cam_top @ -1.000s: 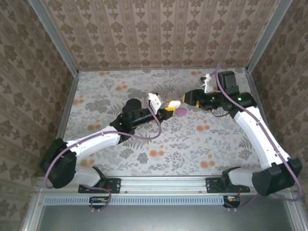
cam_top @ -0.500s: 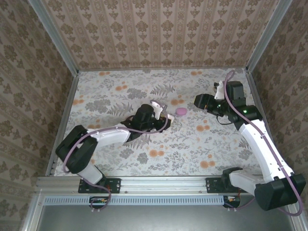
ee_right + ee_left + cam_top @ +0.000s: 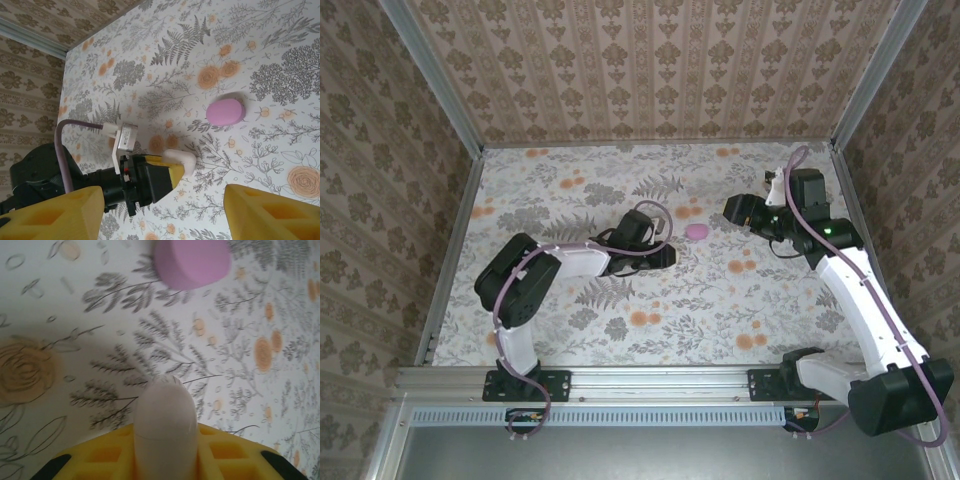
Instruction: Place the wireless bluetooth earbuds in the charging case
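Observation:
My left gripper (image 3: 165,445) is shut on a white pebble-shaped charging case (image 3: 165,412), whose lid seam shows between the yellow fingers. It holds the case low over the floral table, as my right wrist view shows: left gripper (image 3: 167,172), white case (image 3: 181,159). A closed pink case (image 3: 696,231) lies on the cloth just right of the left gripper (image 3: 665,252); the pink case (image 3: 192,262) is ahead of it and apart from it. My right gripper (image 3: 732,210) hangs open to the right of the pink case (image 3: 226,111). The earbuds are out of view.
Patterned walls (image 3: 650,70) close in the table at the back and on both sides. A metal rail (image 3: 660,380) runs along the near edge. The left wrist's purple cable (image 3: 62,145) loops beside its camera mount. Floral cloth (image 3: 720,310) stretches in front of the cases.
The grippers stood close together above the pink case. The right one drew back to the right and opened wider. The left one came down to the cloth with the white case.

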Robot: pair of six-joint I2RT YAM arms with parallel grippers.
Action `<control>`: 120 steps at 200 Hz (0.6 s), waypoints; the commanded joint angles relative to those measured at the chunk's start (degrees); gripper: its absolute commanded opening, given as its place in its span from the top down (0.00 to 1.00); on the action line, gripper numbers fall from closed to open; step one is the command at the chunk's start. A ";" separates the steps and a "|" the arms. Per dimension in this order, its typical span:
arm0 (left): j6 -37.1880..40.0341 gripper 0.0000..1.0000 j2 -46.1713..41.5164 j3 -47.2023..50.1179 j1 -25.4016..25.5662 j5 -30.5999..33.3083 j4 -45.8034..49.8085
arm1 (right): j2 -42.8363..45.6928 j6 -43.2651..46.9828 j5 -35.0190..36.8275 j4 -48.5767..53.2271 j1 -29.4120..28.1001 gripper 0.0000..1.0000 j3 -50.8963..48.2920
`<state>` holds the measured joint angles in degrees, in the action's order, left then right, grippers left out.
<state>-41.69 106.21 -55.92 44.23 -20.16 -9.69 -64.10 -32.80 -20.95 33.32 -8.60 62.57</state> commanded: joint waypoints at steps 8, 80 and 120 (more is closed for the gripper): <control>-3.37 0.70 0.39 -2.07 -0.11 -0.34 4.30 | -0.75 -0.09 0.64 -0.67 0.34 0.33 -1.03; -1.94 0.56 -1.95 -2.02 -0.37 4.70 10.42 | -1.38 0.81 2.10 -0.71 0.51 0.33 -1.88; -0.04 0.46 -8.87 1.95 -0.68 11.73 12.68 | -0.88 5.95 15.24 -1.38 0.78 0.26 -3.69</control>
<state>-43.68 103.48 -56.42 44.14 -14.55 0.14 -65.12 -31.48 -16.86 33.06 -8.23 60.69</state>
